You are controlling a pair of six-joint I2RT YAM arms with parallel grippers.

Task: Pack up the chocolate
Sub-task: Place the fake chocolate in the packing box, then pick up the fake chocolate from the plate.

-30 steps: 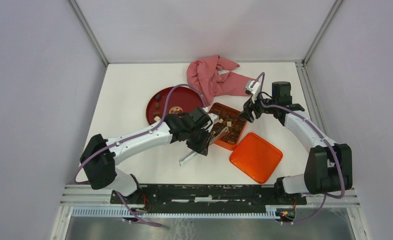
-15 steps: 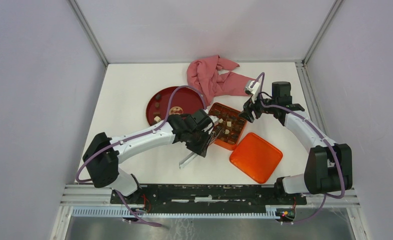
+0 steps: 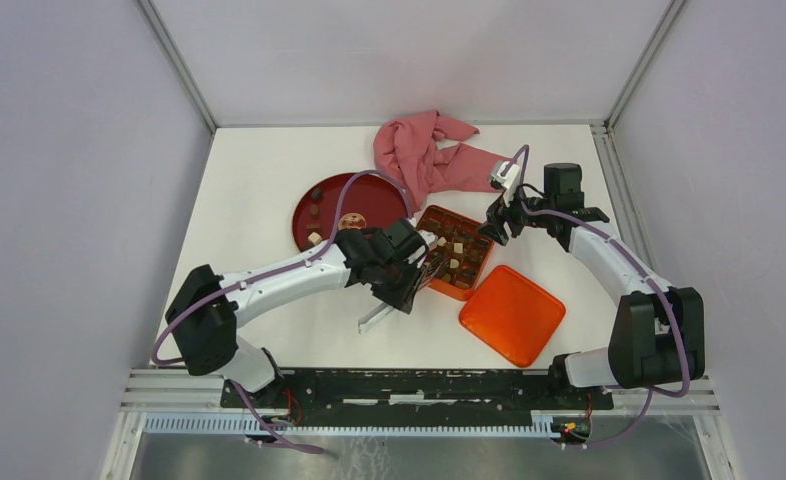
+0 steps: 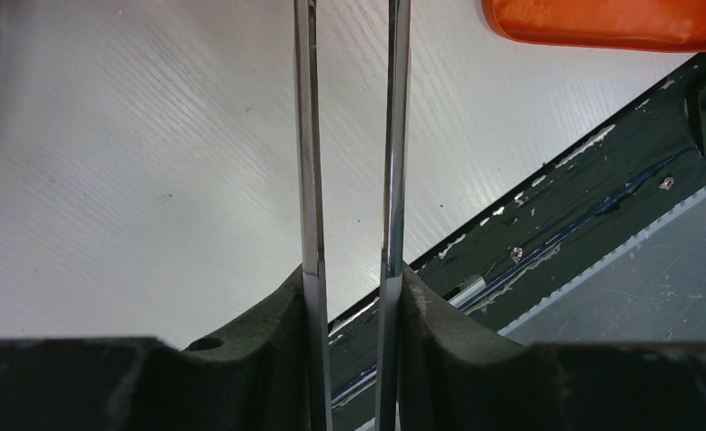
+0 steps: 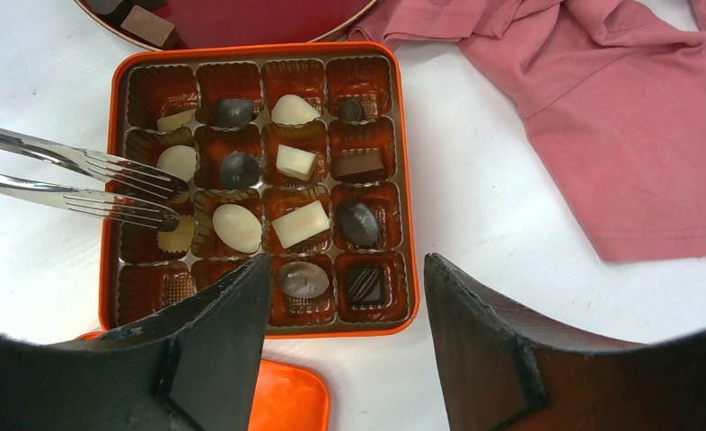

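Most of the chocolate (image 5: 300, 223) sits in the compartments of the orange tin (image 5: 404, 197) at the middle of the worktop (image 3: 259, 180), dark and cream pieces mixed; a few pieces lie on the red plate (image 5: 242, 22) just left of it. The left end effector (image 4: 349, 314) is clamped on metal tongs (image 4: 306, 180), whose forked tips reach over the tin's near-left edge. The right end effector (image 5: 348, 269) hovers above the tin, spread wide and empty. An orange lid (image 3: 512, 313) lies near right, a pink cloth (image 5: 601, 117) beyond.
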